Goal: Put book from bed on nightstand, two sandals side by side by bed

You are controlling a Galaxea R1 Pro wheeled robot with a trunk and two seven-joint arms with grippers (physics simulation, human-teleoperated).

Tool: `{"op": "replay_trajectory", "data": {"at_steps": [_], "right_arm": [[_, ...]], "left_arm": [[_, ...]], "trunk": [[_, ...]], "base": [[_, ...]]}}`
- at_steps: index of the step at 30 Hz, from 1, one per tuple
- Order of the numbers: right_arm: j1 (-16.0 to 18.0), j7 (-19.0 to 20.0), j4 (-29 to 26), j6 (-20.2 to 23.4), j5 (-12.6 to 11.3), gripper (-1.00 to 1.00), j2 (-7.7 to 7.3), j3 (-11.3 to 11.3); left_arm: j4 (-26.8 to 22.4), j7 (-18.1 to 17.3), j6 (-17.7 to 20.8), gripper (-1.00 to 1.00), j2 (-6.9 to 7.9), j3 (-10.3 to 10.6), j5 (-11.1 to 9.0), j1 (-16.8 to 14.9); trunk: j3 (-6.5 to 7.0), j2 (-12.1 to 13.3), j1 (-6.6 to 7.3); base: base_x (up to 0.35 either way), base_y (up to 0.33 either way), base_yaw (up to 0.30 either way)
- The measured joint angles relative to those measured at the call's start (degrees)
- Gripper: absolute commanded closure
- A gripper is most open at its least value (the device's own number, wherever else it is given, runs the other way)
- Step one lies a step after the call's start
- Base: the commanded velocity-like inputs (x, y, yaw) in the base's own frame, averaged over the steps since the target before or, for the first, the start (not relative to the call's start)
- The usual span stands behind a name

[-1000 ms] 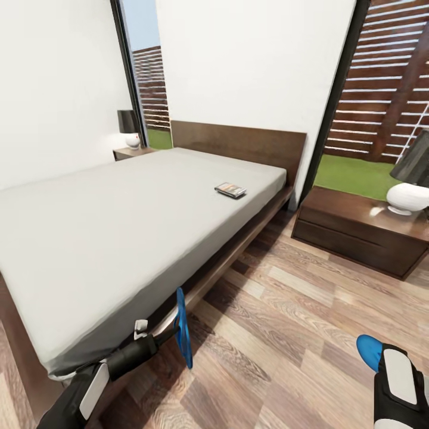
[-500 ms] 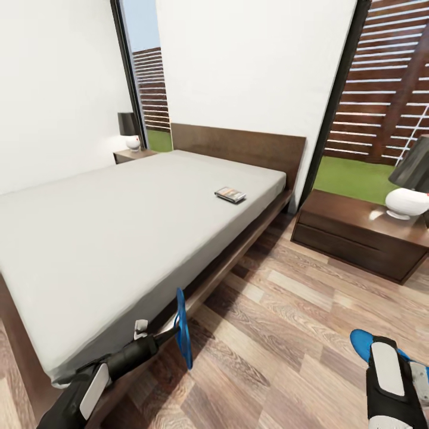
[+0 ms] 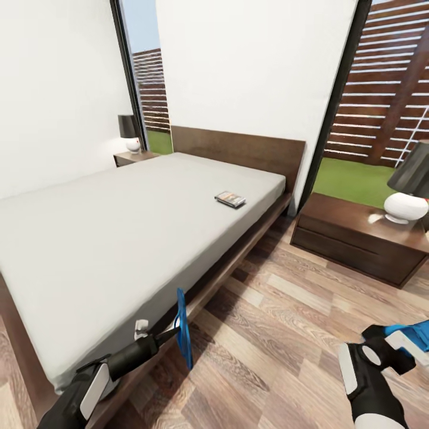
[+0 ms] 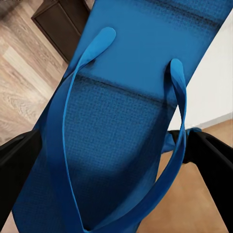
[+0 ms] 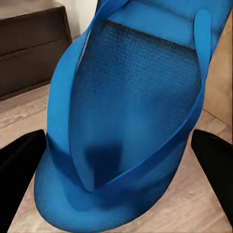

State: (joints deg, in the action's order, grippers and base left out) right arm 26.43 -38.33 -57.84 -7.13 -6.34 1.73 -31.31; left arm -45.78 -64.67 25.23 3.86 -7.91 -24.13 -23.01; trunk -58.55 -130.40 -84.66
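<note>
While both arms are carrying one blue flip-flop each, the robot is facing the right side of the bed [image 3: 119, 238], probably so it can set the pair on the wood-plank floor [image 3: 280, 310] beside it. The left pincer [image 3: 159, 335] is gripping the left sandal [image 3: 183, 328] and holding it on edge, close to the dark wooden bed frame. The right pincer [image 3: 398, 348] is gripping the right sandal [image 3: 420, 333] low over the floor at the near right; in the right wrist view the black fingers [image 5: 19, 170] are standing on both sides of the sole.

The soles are flat, with a fine woven texture and thin smooth thong straps, so they are looking light and flexible. The book [image 3: 230, 199], small and thin with a dark cover, is lying flat on the plain off-white mattress, on its far right part. The nightstand [image 3: 351, 235], glossy and dark brown, is standing just right of the bed and carrying a lamp [image 3: 408, 190].
</note>
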Motion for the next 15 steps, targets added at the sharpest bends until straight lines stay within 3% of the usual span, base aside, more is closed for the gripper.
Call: {"op": "replay_trajectory", "data": {"at_steps": [1,2,3,4,5,8,11,12,13,15], "right_arm": [[0.0,0.0,0.1,-0.6,1.3,1.00,0.00,0.0],[0.0,0.0,0.3,-2.2,4.2,1.00,-0.01,0.0],[0.0,0.1,3.1,-6.2,12.4,1.00,0.02,0.2],[0.0,0.0,4.5,-6.7,14.6,1.00,0.05,0.1],[0.0,-0.1,7.7,-7.4,18.9,1.00,0.06,0.2],[-0.1,-0.1,18.0,-8.3,33.8,1.00,0.06,0.6],[0.0,-0.1,22.8,-8.8,48.3,1.00,0.05,1.1],[0.0,-0.1,23.2,-8.9,50.2,1.00,0.04,1.1],[0.0,-0.2,24.0,-8.9,55.1,1.00,0.06,1.2],[0.0,-0.4,24.5,-9.0,58.8,1.00,0.10,1.1]], "left_arm": [[0.0,0.0,0.0,1.00,0.00,0.0,0.0,0.0],[0.0,0.0,0.0,1.00,0.00,0.0,0.0,0.0],[0.1,0.1,0.0,1.00,-0.01,0.1,0.0,0.0],[0.1,0.1,0.0,1.00,0.00,0.1,0.0,0.0],[0.1,0.1,0.0,1.00,-0.01,0.1,0.0,0.0],[0.1,0.1,0.0,1.00,-0.02,0.1,0.0,0.0],[0.1,0.1,0.0,1.00,-0.01,0.1,0.0,0.0],[0.1,0.1,0.0,1.00,-0.03,0.1,0.0,0.0],[0.1,0.1,0.0,1.00,-0.04,0.1,0.0,0.0],[0.1,0.1,0.0,1.00,-0.07,0.1,0.0,0.0]], "trunk": [[0.18,0.4,0.22],[0.36,0.8,0.44],[0.54,1.2,0.66],[0.71,1.6,0.88],[0.89,2.0,1.09],[1.43,3.2,1.75],[1.97,4.4,2.41],[2.15,4.8,2.63],[2.33,5.2,2.85],[2.69,6.0,3.29]], "base": [[0.000,0.000,0.000],[0.000,0.000,0.000],[0.000,0.000,0.000],[0.000,0.000,0.000],[0.000,0.000,0.000],[0.000,0.000,0.000],[0.000,0.000,0.000],[0.000,0.000,0.000],[0.000,0.000,0.000],[0.000,0.000,0.000]]}}
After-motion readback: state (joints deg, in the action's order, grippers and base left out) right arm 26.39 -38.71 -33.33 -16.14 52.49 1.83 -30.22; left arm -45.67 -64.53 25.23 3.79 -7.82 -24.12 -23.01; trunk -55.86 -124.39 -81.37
